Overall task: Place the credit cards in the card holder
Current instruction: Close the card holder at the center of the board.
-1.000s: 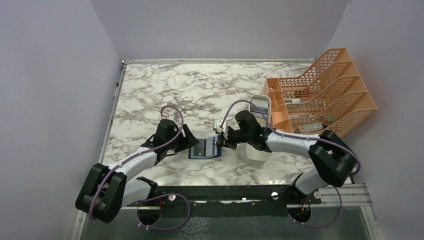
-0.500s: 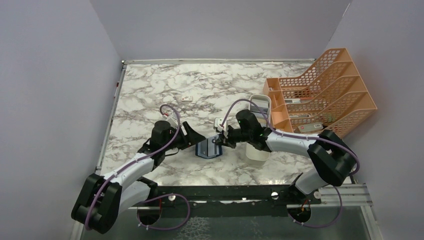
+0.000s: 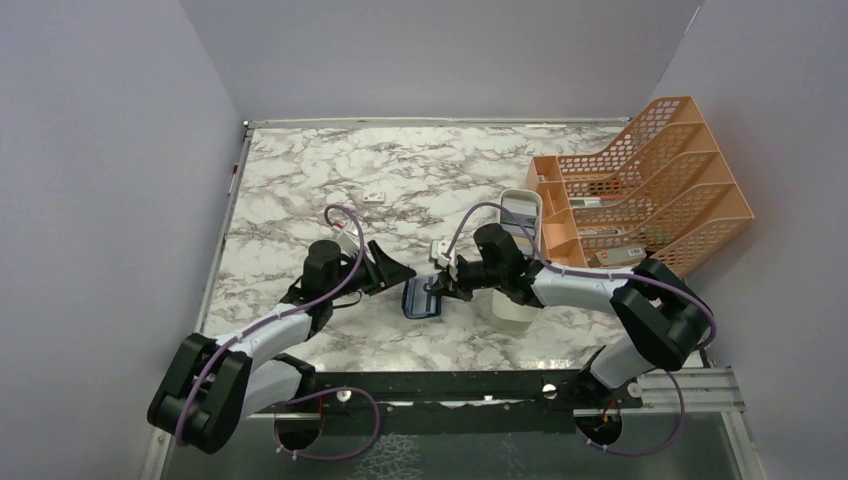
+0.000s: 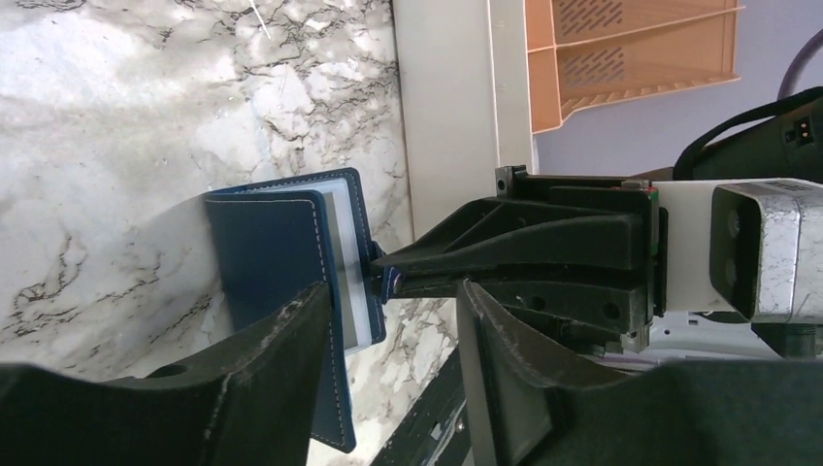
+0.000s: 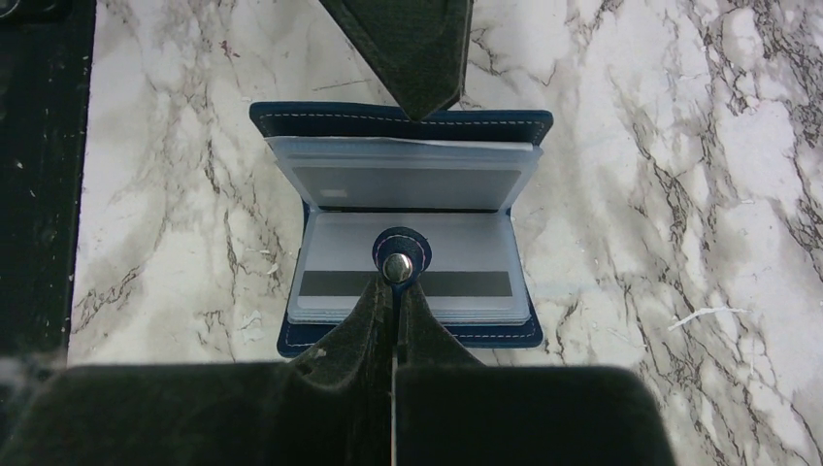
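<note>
At the near middle of the marble surface [image 3: 300, 180], the card holder [image 3: 420, 298] lies half folded, with its left cover tilted up. The right gripper [image 3: 436, 288] has its jaws pinched tight on the holder's snap tab [image 5: 396, 264]. Credit cards [image 5: 403, 283] sit in its clear inner sleeves. The left gripper [image 3: 398, 268] has its jaws spread, one fingertip [image 5: 419, 68] at the raised cover's edge, clamping nothing. Farther back stand a white tray [image 3: 522, 205] and an orange rack [image 3: 650, 170].

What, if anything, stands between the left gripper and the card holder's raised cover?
Nothing visible. One finger of the open left gripper meets the cover edge of the card holder in the right wrist view. The right gripper, shut, pinches the snap tab on the opposite side.
</note>
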